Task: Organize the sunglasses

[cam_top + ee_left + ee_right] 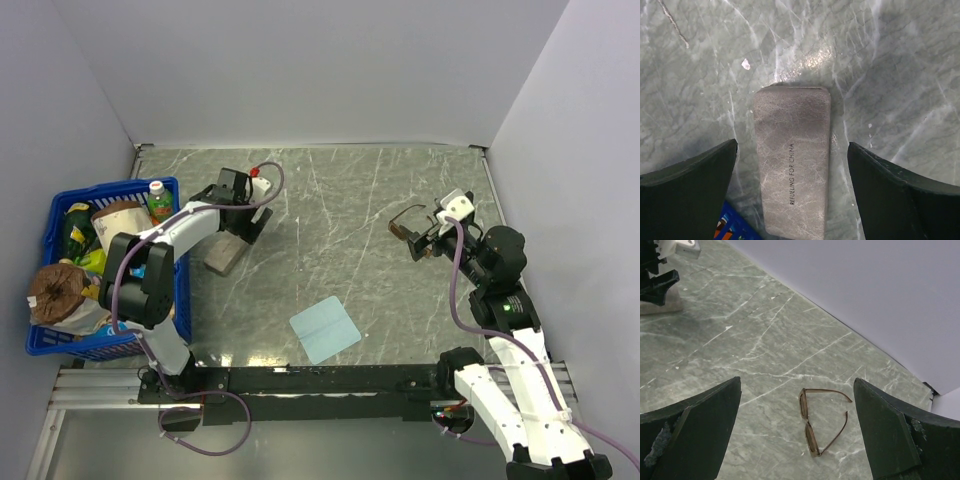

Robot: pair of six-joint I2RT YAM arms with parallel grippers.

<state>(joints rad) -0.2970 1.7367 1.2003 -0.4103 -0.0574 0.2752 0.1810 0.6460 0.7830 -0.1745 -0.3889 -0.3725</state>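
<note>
Overhead, sunglasses (398,228) mid-right, cloth (325,329) lower centre, case (792,160) lettering only in left wrist view, left fingers (690,195) and right fingers (690,430) apart

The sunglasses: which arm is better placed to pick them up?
Right. The right gripper, open, is close by the sunglasses; the left gripper is across the table, open above the grey case.

The sunglasses (401,225) have a thin brown frame, dark brownish lenses and slim temple arms, both unfolded. They lie on the tabletop, right of centre in the top view. In the right wrist view the sunglasses (811,438) sit at lower centre.
</note>
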